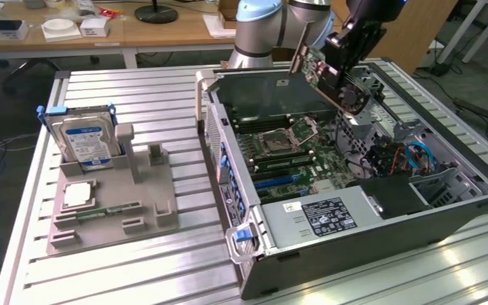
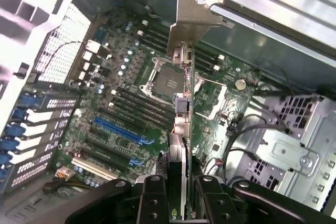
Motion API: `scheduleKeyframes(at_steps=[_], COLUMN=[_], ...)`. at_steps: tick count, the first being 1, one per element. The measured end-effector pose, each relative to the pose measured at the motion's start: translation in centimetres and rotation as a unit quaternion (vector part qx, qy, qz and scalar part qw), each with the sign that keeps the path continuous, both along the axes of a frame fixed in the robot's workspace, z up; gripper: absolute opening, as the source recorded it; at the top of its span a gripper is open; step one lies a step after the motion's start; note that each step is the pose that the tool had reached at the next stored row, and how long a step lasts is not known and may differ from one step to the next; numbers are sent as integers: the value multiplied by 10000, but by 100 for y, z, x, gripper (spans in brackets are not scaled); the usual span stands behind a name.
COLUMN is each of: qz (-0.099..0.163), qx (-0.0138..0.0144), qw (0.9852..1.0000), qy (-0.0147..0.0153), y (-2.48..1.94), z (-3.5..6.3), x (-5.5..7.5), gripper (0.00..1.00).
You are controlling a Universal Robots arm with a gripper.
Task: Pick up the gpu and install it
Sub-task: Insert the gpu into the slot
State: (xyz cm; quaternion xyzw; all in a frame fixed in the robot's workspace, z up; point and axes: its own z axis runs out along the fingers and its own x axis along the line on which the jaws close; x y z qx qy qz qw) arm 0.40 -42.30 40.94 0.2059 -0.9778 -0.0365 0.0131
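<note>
**Exterior view:** The arm's pincer (image 1: 343,71) is clamped on the gpu (image 1: 333,79), holding it tilted in the air above the open computer case (image 1: 371,235). The card is clear of the motherboard (image 1: 299,152) below it. The hard drive (image 1: 87,143) stands well away from the pincer, outside the case.

**Wrist view:** The gpu (image 2: 185,114) runs edge-on out from the pincer (image 2: 178,195), with its metal bracket (image 2: 195,17) at the far end. The blue slot (image 2: 118,129) lies beneath and off to one side.

Judged from here, a tilted or off-line descent could jam the bracket against the case wall or miss the slot.
</note>
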Motion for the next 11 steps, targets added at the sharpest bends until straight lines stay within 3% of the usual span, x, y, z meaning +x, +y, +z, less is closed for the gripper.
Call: scheduleKeyframes(at_steps=[5,11], qz=[328,867], qx=[16,17], qw=[9995,9962], qy=[0,0], y=[1,0], z=[-11,-33], x=[3,3], gripper=[26,26])
